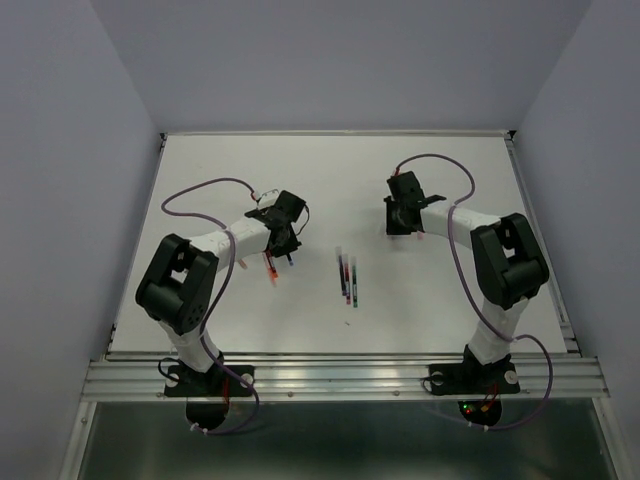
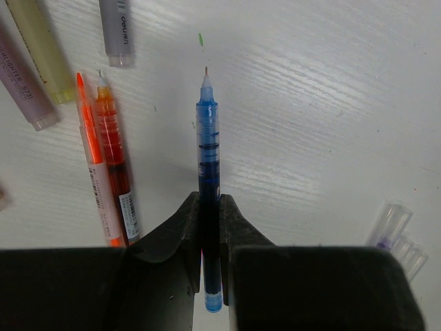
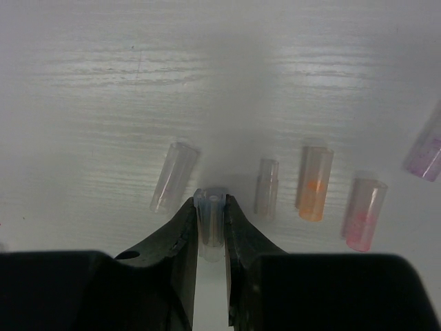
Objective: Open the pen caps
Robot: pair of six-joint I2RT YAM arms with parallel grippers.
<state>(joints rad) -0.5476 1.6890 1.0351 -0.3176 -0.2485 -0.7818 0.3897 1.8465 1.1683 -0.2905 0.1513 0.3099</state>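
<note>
My left gripper (image 2: pixel 209 205) (image 1: pixel 283 243) is shut on a blue pen (image 2: pixel 207 134). The pen has no cap on it, and its bare tip points away from me just above the table. My right gripper (image 3: pixel 210 203) (image 1: pixel 403 222) is shut on a pale bluish translucent pen cap (image 3: pixel 211 219), held low over the table. Loose caps lie around it: a clear one (image 3: pixel 173 177), a greyish one (image 3: pixel 266 189), an orange one (image 3: pixel 314 183), a pink one (image 3: pixel 363 214) and a purple one (image 3: pixel 427 149).
Left of the blue pen lie an uncapped orange pen (image 2: pixel 114 158), an orange-and-white pen (image 2: pixel 94 169), and grey (image 2: pixel 116 31), yellow (image 2: pixel 41 48) and mauve (image 2: pixel 24 86) pens. Clear caps (image 2: pixel 394 229) lie at its right. Three pens (image 1: pixel 347 277) lie mid-table.
</note>
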